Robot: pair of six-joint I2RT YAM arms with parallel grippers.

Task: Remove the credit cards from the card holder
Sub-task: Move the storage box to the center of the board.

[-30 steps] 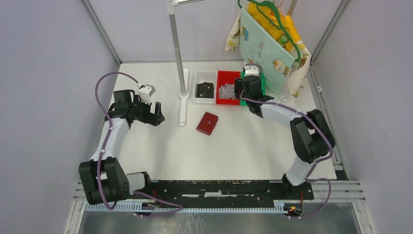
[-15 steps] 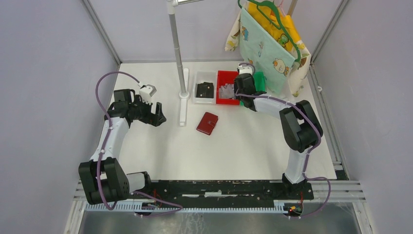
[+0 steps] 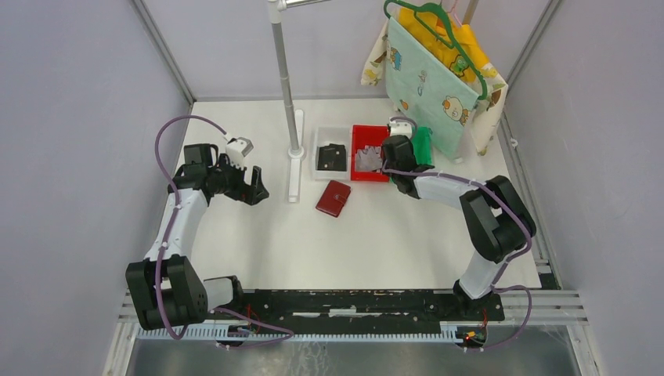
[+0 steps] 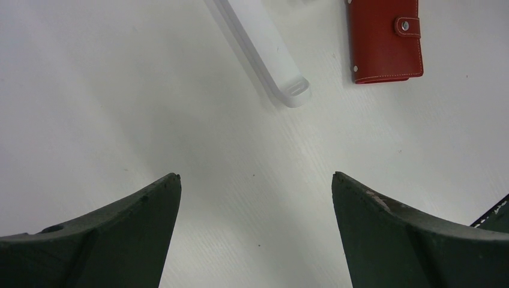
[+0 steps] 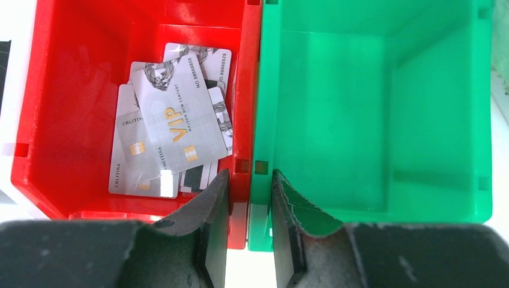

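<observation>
The dark red card holder (image 3: 333, 198) lies shut on the white table, its tab snapped down; it also shows at the top of the left wrist view (image 4: 384, 39). No tan or yellow credit cards are in view. My left gripper (image 3: 254, 188) hangs open and empty over bare table (image 4: 255, 177), left of the holder. My right gripper (image 3: 394, 153) is shut on the touching walls of the red bin (image 5: 60, 120) and the green bin (image 5: 372, 108), one finger in each (image 5: 249, 174).
Several silver-grey cards (image 5: 174, 114) lie in the red bin (image 3: 368, 153). A clear bin (image 3: 319, 135) holds a black squarish object (image 3: 331, 157). A pole stand (image 3: 286, 78) has a white base (image 4: 264, 54). A printed cloth (image 3: 438, 70) hangs at the back right.
My right gripper has shifted over the seam between the red and green bins and closed on it; the row of bins has slid a little nearer. The left arm has barely moved.
</observation>
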